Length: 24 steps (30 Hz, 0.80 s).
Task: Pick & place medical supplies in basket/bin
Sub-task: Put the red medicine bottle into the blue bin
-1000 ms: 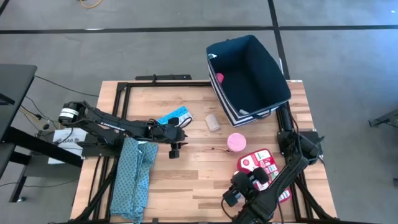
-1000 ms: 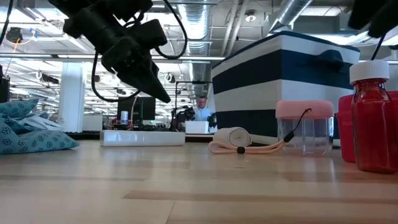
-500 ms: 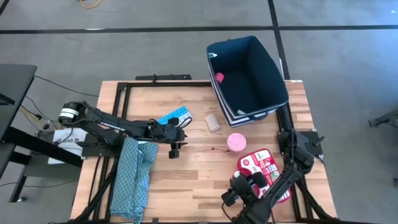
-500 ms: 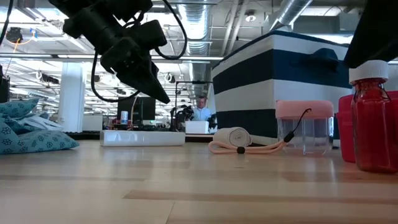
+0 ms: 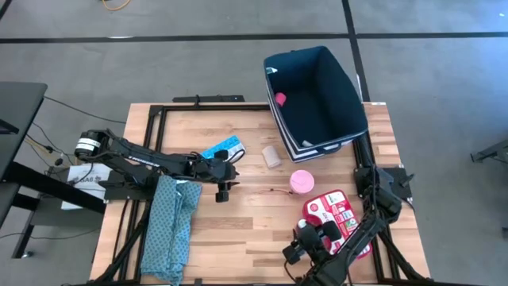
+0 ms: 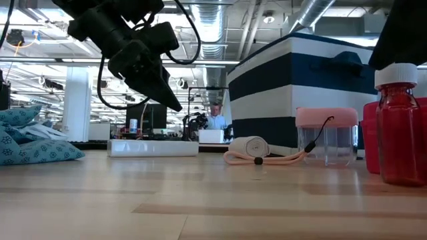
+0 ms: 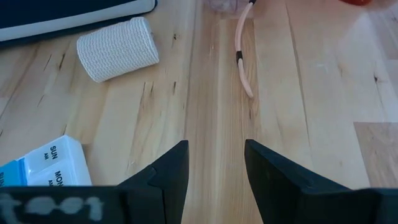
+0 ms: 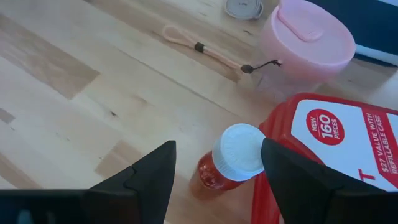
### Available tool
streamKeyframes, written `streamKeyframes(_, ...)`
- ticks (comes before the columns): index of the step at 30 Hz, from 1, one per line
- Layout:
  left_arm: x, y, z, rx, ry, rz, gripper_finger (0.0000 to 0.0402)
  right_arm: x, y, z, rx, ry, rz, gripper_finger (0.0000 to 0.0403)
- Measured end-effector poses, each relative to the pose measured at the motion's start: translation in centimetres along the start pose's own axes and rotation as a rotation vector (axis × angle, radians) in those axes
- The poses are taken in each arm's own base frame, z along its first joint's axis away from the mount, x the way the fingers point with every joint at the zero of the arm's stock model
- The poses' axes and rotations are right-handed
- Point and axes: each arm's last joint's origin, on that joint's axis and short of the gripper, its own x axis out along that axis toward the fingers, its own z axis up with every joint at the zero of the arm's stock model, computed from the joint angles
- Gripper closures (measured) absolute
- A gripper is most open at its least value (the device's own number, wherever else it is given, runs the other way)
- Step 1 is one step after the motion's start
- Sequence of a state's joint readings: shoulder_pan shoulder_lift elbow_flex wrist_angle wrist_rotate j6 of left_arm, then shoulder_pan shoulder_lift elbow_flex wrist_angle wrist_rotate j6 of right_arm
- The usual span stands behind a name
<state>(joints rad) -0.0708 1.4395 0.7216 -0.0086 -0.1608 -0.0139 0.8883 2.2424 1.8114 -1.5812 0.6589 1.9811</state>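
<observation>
The navy bin (image 5: 317,95) stands at the far right edge, with a small pink thing (image 5: 279,99) inside. The light blue pill organizer (image 5: 224,148), beige bandage roll (image 5: 272,156) and pink-lidded round container (image 5: 302,181) lie on the wood. So does the red-and-white first aid box (image 5: 340,213). My left gripper (image 5: 222,187) hovers open above the table, near the organizer (image 7: 43,163) and short of the roll (image 7: 118,48). My right gripper (image 8: 214,168) is open just above a red bottle's white cap (image 8: 239,152), beside the red box (image 8: 329,149).
A folded teal patterned cloth (image 5: 171,226) lies at the near left. A thin pink cord (image 7: 244,62) trails from the pink container (image 6: 327,137) across the table's middle. The red bottle (image 6: 399,127) stands upright. Bare wood lies between the two grippers.
My right gripper has come down a little and toward the near edge, over the red bottle. It has stayed open.
</observation>
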Motion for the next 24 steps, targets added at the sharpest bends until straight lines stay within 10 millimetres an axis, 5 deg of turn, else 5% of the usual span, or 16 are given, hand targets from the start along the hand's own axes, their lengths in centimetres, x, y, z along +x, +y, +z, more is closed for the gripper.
streamKeyframes(11,0.0,0.0,0.0,0.0,0.002,0.0,0.0256,0.4,0.4,-1.0,0.009,0.258,-0.067,0.0172)
streamKeyframes(19,0.0,0.0,-0.5,0.009,0.048,-0.018,0.0256,0.5,0.3,-0.4,0.014,0.235,-0.074,0.0172)
streamKeyframes(24,-0.5,-0.5,-0.7,0.085,0.07,-0.188,0.0256,1.0,0.6,0.3,-0.024,0.189,-0.054,0.0172)
